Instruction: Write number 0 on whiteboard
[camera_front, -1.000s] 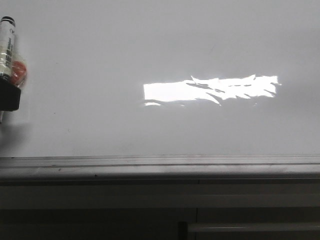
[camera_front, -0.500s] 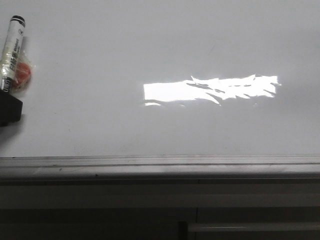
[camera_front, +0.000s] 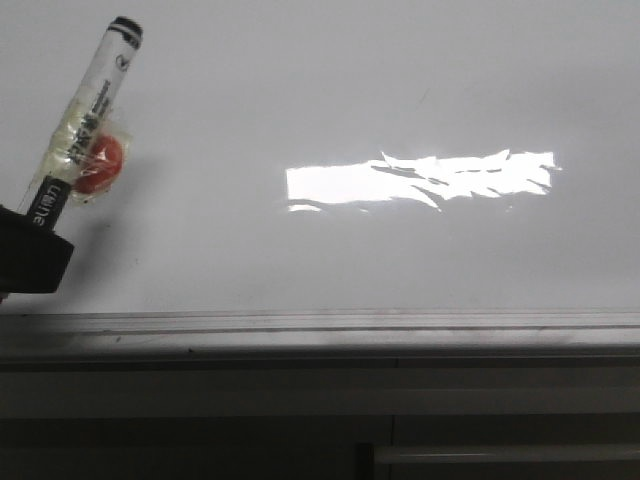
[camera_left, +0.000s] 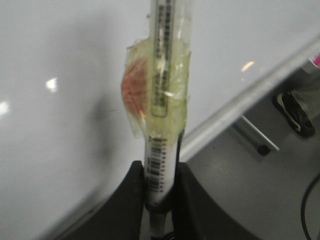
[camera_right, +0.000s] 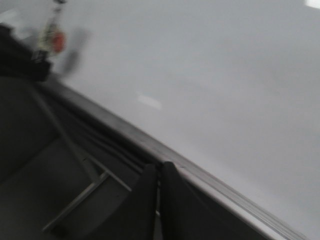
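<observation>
Nearest, at the left edge: left gripper (camera_front: 30, 262) with fingers (camera_left: 131, 200) clenched on the marker (camera_front: 88, 125), barrel tilted up and to the right, orange blob taped to it. Right gripper (camera_right: 159, 172) hanging off the board's near edge, fingers pressed together on nothing. Just beyond, grey ledge (camera_front: 320, 328) running left to right along the whiteboard (camera_front: 320, 80). Farther in, only a bright glare patch (camera_front: 420, 180) right of centre; no number 0 on the board yet. Probably best done by carrying the marker over open board, bringing the tip squarely down with light, steady pressure, then tracing one closed loop.
</observation>
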